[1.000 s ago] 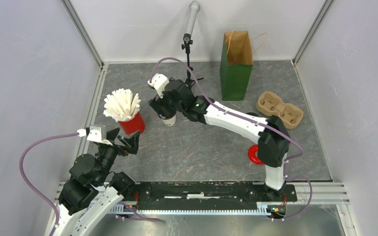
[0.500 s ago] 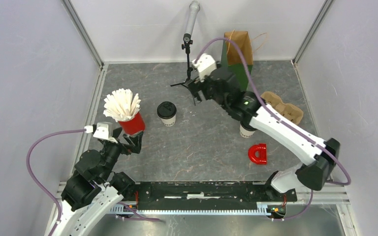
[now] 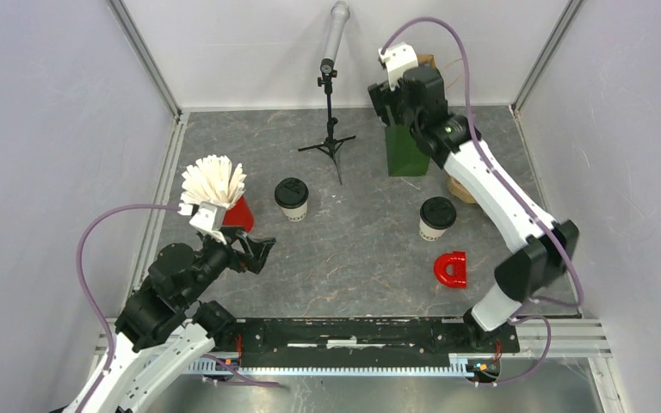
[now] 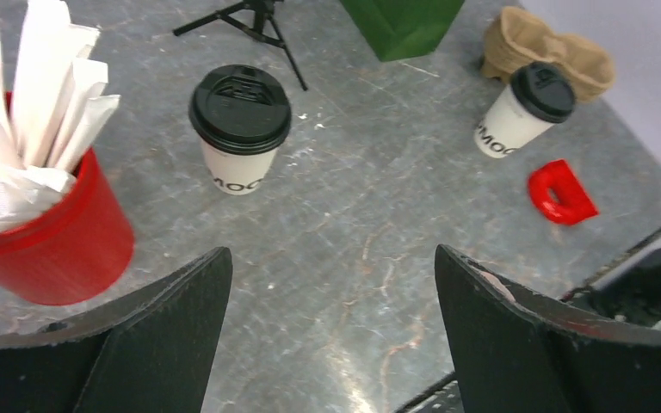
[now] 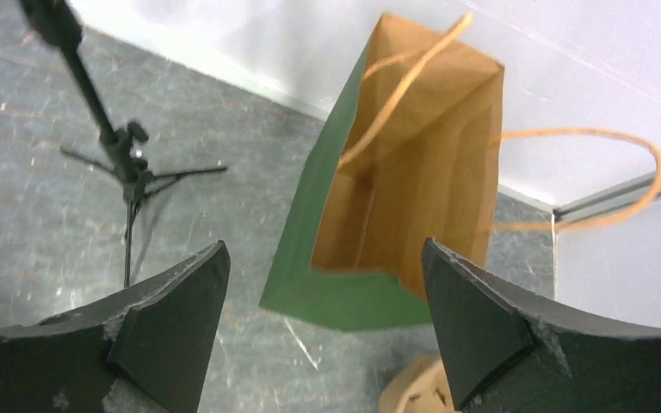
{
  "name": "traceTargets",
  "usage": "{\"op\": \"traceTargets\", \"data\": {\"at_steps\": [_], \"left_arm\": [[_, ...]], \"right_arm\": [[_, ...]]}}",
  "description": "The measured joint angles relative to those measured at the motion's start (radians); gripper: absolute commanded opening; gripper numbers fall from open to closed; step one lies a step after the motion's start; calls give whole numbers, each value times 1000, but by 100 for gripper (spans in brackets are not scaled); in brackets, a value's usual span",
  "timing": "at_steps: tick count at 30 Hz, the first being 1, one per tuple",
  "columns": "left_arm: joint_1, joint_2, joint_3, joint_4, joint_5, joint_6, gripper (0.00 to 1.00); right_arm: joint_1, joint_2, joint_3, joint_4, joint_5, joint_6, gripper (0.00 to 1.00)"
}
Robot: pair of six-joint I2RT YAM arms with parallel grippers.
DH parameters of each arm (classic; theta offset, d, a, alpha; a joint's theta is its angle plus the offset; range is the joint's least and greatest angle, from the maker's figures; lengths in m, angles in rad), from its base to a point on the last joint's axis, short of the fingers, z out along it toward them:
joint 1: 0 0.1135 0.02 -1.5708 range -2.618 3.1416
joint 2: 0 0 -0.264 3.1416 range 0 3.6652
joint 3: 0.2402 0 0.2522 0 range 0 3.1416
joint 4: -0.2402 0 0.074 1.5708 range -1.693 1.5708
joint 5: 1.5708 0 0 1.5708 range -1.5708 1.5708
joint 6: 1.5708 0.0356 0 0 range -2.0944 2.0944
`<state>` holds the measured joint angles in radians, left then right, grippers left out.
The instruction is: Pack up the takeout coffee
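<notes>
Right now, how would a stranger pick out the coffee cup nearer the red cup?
Find the green paper bag at the back, then the black tripod beside it. Before the tripod stands a cream cup with a black lid. Unlike its twin, it neighbours the red cup of white sticks.

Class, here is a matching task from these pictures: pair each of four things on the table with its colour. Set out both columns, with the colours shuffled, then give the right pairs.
Things:
1. paper bag, outside
2. cup holding the white sticks
3. cup carrier
4. lid of the coffee cup nearest the sticks

Colours:
A. black
B. brown
C. green
D. red

Pairs: 1-C; 2-D; 3-B; 4-A
</notes>
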<state>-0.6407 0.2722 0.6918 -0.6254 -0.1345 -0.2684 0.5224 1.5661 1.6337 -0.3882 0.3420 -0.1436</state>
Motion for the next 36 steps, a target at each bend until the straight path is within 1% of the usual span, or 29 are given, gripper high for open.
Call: {"op": "traceTargets", "data": {"at_steps": [2, 5, 9, 13, 16, 18, 23, 28, 32, 35, 36], "left_arm": [[0, 14, 24, -11, 27, -55, 91], [0, 37, 92, -41, 47, -139, 91], [0, 77, 203, -106, 56, -240, 89], [0, 115, 280, -174, 69, -326, 86], [0, 156, 312, -216, 102, -374, 86], [0, 183, 321, -230, 127, -402, 87], [0, 224, 323, -260, 171, -447, 87], [0, 232, 323, -264, 197, -453, 87], [0, 245, 333, -264, 204, -454, 88], [0, 262, 344, -264, 215, -453, 88], [0, 267, 348, -264, 216, -453, 88]], "right_arm": [[-23, 95, 113, -11, -3, -4, 90], [-40, 197, 262, -19, -9, -1, 87], [-43, 232, 334, 3, -32, 4, 85], [-44, 230, 328, 42, -24, 8, 86], [-52, 195, 233, 93, -27, 8, 87], [-58, 181, 182, 94, -27, 11, 87], [-72, 186, 153, 74, -36, 32, 84], [-92, 217, 155, 87, -64, 47, 79], [-106, 293, 187, 83, -87, 58, 76], [-110, 346, 210, 78, -99, 64, 71], [-113, 360, 216, 77, -102, 66, 67]]}}
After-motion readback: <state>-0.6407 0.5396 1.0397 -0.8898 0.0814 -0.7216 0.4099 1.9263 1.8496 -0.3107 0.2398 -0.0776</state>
